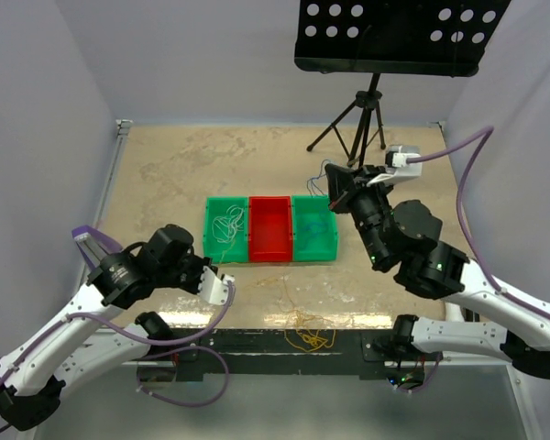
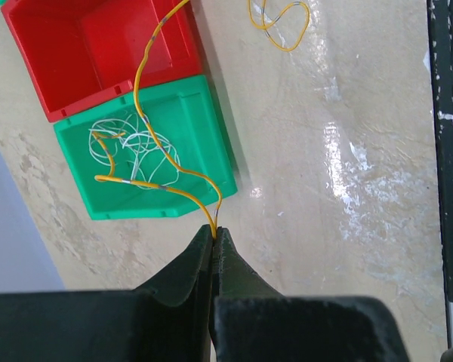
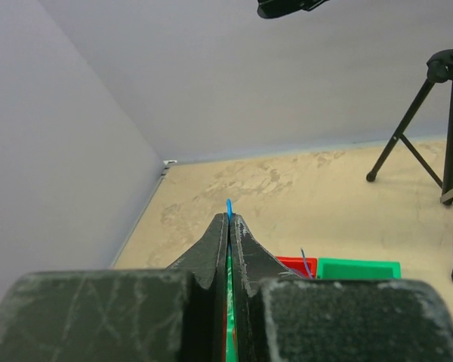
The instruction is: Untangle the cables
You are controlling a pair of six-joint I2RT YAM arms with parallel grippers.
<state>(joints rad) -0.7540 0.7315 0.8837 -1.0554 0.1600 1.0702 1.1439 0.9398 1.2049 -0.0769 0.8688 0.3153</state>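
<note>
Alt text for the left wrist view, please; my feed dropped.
The left end effector is shut on a yellow cable at bottom centre. The cable rises over a green bin holding whitish cables, then crosses a red bin. Another yellow loop lies on the table near the top.

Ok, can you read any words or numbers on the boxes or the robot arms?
None can be read. The red bin, the green bins and the black holed board are plain. Nothing is printed on the left tool holding the yellow cable, nor the right tool pinching the blue cable.
</note>
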